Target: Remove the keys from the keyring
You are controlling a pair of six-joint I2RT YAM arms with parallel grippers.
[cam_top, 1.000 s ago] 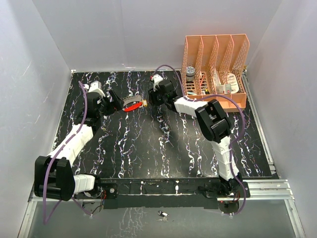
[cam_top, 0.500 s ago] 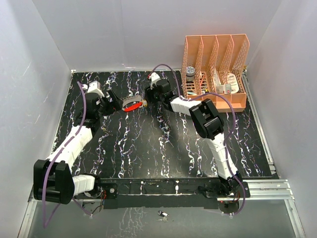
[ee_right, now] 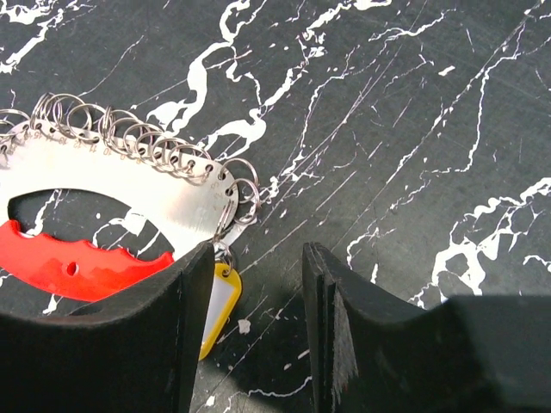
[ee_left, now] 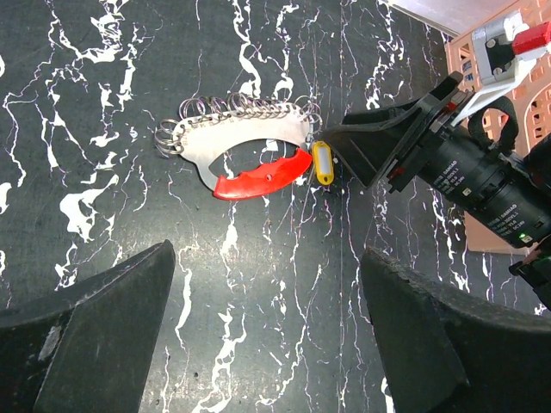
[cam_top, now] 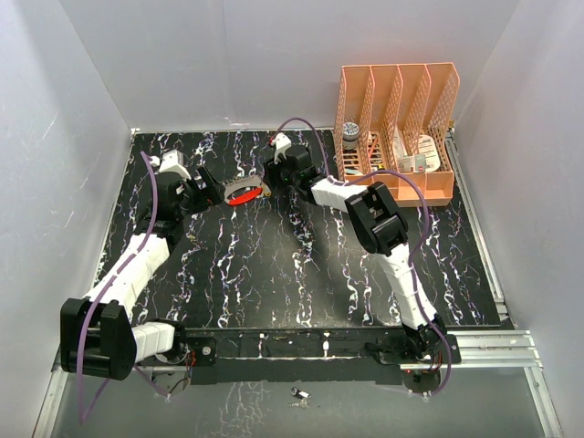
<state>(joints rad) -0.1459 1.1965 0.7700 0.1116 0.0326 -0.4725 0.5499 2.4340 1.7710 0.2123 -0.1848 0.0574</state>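
The keyring (ee_left: 244, 140) is a pale curved metal plate with several small wire loops along its outer edge, lying flat on the black marbled table (cam_top: 274, 265). A long red handle spans its inner curve, and a small yellow key (ee_right: 219, 301) tag hangs from the end loop. My right gripper (ee_right: 258, 288) stands open at the plate's end, with the yellow key tag lying against the inner face of its left finger (ee_right: 129, 344), not pinched. My left gripper (ee_left: 267, 258) is wide open above bare table, a short way from the keyring (cam_top: 243, 192), which lies between the two grippers.
An orange slotted file rack (cam_top: 397, 128) holding small items stands at the back right, close behind the right arm. White walls enclose the table on three sides. A small metal object (cam_top: 299, 394) lies on the strip in front of the arm bases.
My right gripper has moved left, up to the keyring's end, and its jaws have opened a little. The left arm has shifted only slightly; the keyring has not moved.
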